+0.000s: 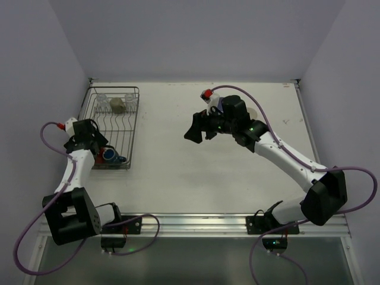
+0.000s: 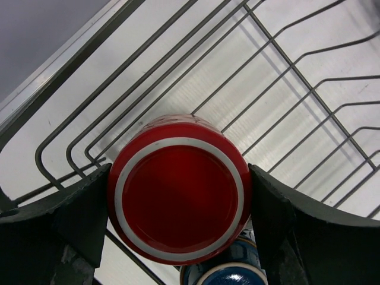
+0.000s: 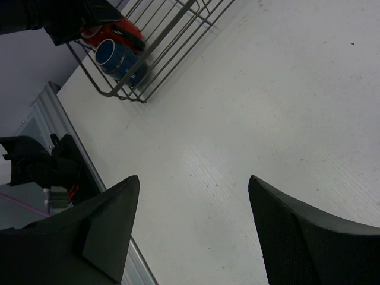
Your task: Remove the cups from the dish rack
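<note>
The top external view looks steeply down from high at the near edge, far enough to take in the whole table [image 1: 178, 178] and the dish rack [image 1: 122, 136] at its left. The left wrist view looks along the left tool [image 2: 178, 199] from very close, down into the rack, with the red mug [image 2: 178, 205] between the fingers. The right wrist view looks past the right tool [image 3: 193, 202], low across the table toward the rack's near end. Both wrist views share the mug and the dark blue cup [image 3: 116, 56].

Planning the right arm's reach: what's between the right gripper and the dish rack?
Only bare table lies between the right gripper and the dish rack; the top view shows it.
</note>
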Robot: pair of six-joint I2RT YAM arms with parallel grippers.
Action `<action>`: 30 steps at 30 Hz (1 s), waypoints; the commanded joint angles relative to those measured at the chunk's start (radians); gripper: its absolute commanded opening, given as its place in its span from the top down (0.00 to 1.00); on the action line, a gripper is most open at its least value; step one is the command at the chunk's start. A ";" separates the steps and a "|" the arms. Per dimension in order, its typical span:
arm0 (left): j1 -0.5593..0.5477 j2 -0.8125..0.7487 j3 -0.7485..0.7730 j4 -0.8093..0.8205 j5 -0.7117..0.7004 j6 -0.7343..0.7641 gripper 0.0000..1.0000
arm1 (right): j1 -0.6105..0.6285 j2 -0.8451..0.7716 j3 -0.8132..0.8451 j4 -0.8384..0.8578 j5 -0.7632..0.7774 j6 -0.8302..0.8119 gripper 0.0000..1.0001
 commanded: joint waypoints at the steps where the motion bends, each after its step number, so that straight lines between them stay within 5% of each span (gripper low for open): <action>1: 0.011 -0.096 -0.012 0.074 0.044 -0.012 0.65 | 0.006 -0.046 0.020 0.043 -0.038 0.009 0.23; 4: 0.011 -0.139 0.017 0.088 0.087 -0.005 0.79 | 0.006 -0.068 -0.001 0.110 -0.063 0.048 0.24; 18: -0.024 -0.314 0.105 0.142 0.333 -0.031 0.92 | 0.022 -0.059 -0.132 0.535 -0.150 0.373 0.25; 23: -0.097 -0.352 0.148 0.186 0.575 -0.060 0.93 | 0.023 -0.036 -0.190 0.739 -0.152 0.485 0.26; 30: -0.220 -0.423 0.036 0.532 0.929 -0.192 0.96 | 0.032 -0.078 -0.281 0.838 0.004 0.642 0.26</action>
